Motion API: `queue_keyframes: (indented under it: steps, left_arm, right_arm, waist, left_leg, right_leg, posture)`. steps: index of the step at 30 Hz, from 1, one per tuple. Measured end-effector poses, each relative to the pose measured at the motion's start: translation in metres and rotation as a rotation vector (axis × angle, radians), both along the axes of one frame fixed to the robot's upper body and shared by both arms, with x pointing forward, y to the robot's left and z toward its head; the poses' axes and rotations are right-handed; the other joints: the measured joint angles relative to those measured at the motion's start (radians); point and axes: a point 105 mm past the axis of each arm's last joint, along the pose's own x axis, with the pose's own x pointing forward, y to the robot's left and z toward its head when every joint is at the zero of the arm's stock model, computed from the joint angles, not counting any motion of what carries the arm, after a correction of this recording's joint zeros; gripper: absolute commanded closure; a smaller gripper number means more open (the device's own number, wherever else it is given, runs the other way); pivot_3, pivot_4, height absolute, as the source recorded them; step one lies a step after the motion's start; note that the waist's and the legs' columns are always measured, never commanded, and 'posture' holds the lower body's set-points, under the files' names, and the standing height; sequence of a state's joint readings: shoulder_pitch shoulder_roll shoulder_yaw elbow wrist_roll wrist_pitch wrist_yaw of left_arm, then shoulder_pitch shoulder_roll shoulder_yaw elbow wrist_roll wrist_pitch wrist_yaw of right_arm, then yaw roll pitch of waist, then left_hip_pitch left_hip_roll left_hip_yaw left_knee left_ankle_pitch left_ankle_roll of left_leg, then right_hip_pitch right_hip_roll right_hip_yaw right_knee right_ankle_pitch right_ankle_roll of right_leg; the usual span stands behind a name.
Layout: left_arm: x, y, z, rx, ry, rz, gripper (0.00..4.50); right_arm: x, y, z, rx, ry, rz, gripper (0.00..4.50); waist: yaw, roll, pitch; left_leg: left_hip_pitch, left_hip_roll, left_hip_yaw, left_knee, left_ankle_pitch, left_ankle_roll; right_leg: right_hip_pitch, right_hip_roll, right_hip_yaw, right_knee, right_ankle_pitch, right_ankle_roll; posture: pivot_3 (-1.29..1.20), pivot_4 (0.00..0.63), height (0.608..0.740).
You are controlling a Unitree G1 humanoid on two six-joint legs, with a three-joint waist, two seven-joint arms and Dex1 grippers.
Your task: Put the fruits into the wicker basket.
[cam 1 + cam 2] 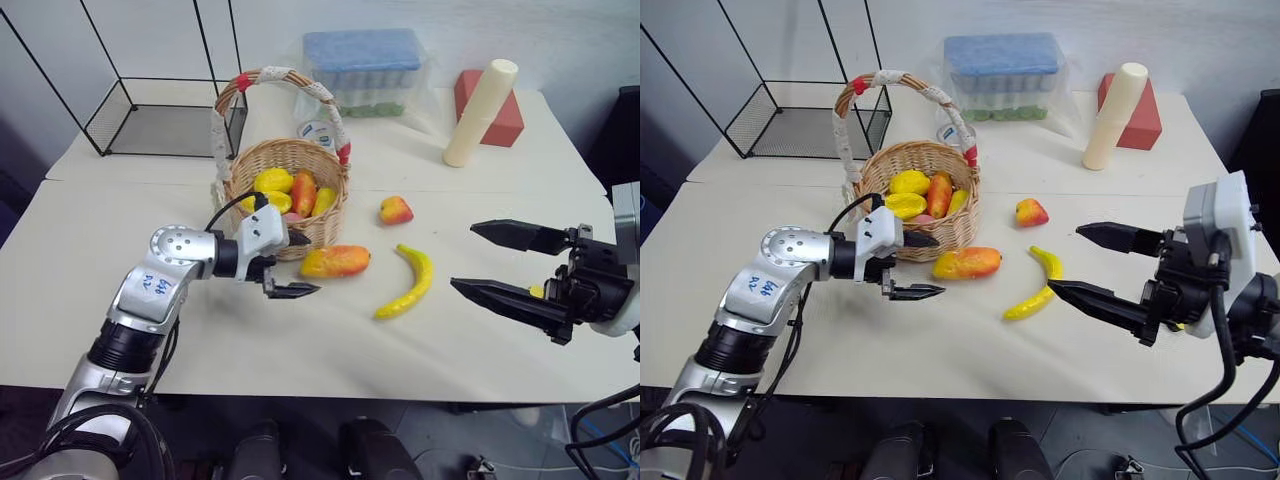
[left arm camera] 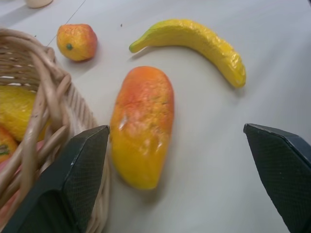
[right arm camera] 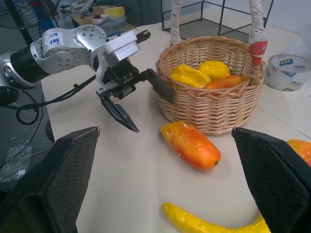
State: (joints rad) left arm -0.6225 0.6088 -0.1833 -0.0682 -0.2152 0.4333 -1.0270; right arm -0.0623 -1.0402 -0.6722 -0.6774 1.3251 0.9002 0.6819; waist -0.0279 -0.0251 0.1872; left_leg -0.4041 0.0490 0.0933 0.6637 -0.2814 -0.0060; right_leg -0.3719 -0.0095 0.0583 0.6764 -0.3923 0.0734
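The wicker basket (image 1: 325,226) stands at the table's middle left and holds several yellow and orange-red fruits (image 1: 273,181). An orange-red mango (image 1: 335,261) lies on the table against the basket's front right. A yellow banana (image 1: 408,282) curves to the right of the mango, and a small red-yellow apple (image 1: 395,210) sits behind it. My left gripper (image 1: 300,265) is open and empty, just in front of the basket and left of the mango. In the left wrist view its fingers (image 2: 82,165) frame the mango (image 2: 142,126). My right gripper (image 1: 465,257) hovers open and empty, right of the banana.
A black wire-frame cage (image 1: 165,110) stands at the back left. A clear box with a blue lid (image 1: 365,65) is behind the basket, with a tape roll (image 1: 315,132) between them. A red block (image 1: 490,105) and a leaning cream cylinder (image 1: 480,112) are at the back right.
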Motion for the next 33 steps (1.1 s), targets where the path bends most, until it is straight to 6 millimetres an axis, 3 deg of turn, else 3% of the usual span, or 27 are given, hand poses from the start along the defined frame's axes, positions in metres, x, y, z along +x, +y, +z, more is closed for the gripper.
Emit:
queue_keyframes:
  steps: [10, 16, 19, 26, 29, 33]
  left_arm:
    - [0.008, -0.031, -0.03, 0.103, -0.116, -0.013, 0.04]
    - [0.025, -0.035, -0.033, 0.169, -0.199, 0.032, 0.04]
    - [0.03, -0.037, -0.033, 0.2, -0.234, 0.034, 0.65]
    - [0.029, -0.037, -0.03, 0.203, -0.257, 0.027, 2.64]
    - [0.026, -0.037, -0.03, 0.202, -0.26, 0.022, 3.03]
    - [0.022, -0.035, -0.031, 0.185, -0.247, 0.025, 3.1]
  right_arm:
    - [0.002, -0.001, 0.005, 0.007, -0.008, -0.008, 0.0]
    - [0.001, 0.0, 0.005, 0.011, -0.006, -0.005, 0.0]
    - [0.001, 0.0, 0.005, 0.011, -0.007, -0.005, 0.0]
    - [0.001, 0.0, 0.004, 0.013, -0.001, -0.009, 0.0]
    - [0.001, 0.0, 0.004, 0.013, -0.003, -0.009, 0.0]
    - [0.001, 0.0, 0.005, 0.015, -0.003, -0.007, 0.0]
  waist:
    - [0.002, 0.0, 0.0]
    - [0.002, 0.0, 0.0]
    - [0.002, 0.0, 0.0]
    - [0.003, 0.0, 0.0]
    - [0.003, 0.0, 0.0]
    - [0.002, 0.0, 0.0]
  left_leg:
    - [0.0, 0.0, 0.0, 0.0, 0.0, 0.0]
    - [0.0, 0.0, 0.0, 0.0, 0.0, 0.001]
    - [0.0, 0.0, 0.0, 0.0, 0.0, 0.001]
    - [0.001, 0.0, 0.0, 0.0, 0.0, 0.001]
    - [0.001, 0.0, 0.0, 0.0, 0.0, 0.001]
    - [0.001, 0.0, 0.0, 0.0, 0.0, 0.001]
  right_leg:
    - [0.0, 0.0, 0.0, 0.0, 0.0, 0.0]
    - [0.0, 0.0, 0.0, 0.0, 0.0, 0.0]
    - [0.0, 0.0, 0.0, 0.0, 0.0, 0.0]
    - [0.001, 0.0, 0.0, 0.0, 0.0, 0.0]
    - [0.001, 0.0, 0.0, 0.0, 0.0, 0.0]
    - [0.001, 0.0, 0.0, 0.0, 0.0, 0.0]
  posture:
    - [0.0, 0.15, 0.74]
    - [0.0, 0.15, 0.74]
    - [0.0, 0.15, 0.74]
    - [0.0, 0.15, 0.74]
    - [0.0, 0.15, 0.74]
    - [0.0, 0.15, 0.74]
